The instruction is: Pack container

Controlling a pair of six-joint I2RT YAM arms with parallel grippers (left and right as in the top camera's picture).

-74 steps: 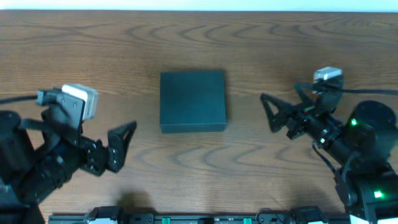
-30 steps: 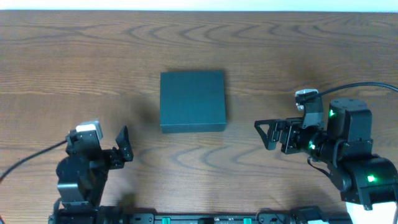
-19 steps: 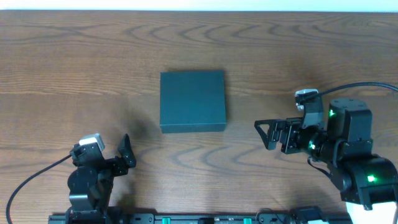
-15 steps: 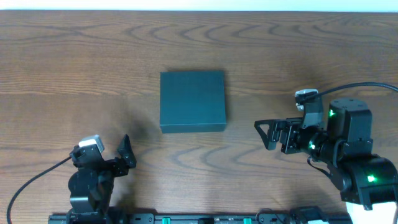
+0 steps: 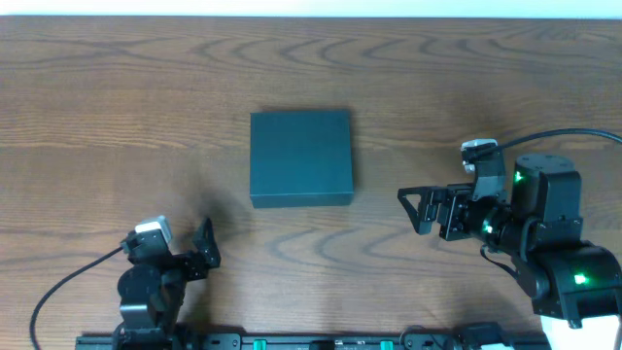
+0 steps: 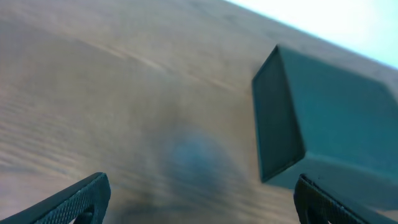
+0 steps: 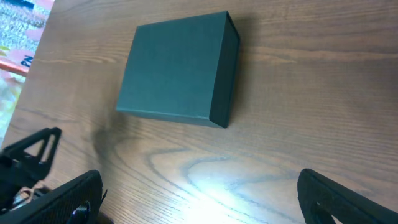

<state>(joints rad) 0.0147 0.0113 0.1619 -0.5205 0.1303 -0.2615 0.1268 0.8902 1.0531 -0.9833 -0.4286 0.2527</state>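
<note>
The container [image 5: 301,157] is a dark teal-black square box lying shut on the wooden table, mid-table in the overhead view. My left gripper [image 5: 201,260] sits low near the front edge, left of and well short of the box, open and empty. Its wrist view shows the container [image 6: 329,118] ahead to the right, beyond the wide-apart gripper [image 6: 200,200]. My right gripper [image 5: 414,211] hovers to the box's lower right, open, nothing between its fingers. From the right wrist the container [image 7: 177,68] lies ahead, past the gripper [image 7: 199,194].
Colourful snack packets [image 7: 17,38] show at the top-left edge of the right wrist view, off the table's side. A black rail [image 5: 292,341] runs along the front edge. A cable [image 5: 68,282] trails from the left arm.
The left arm has drawn back toward the front edge and shifted slightly right. The right arm, which pulled in earlier, has stayed still for the last second. The container has not moved.
</note>
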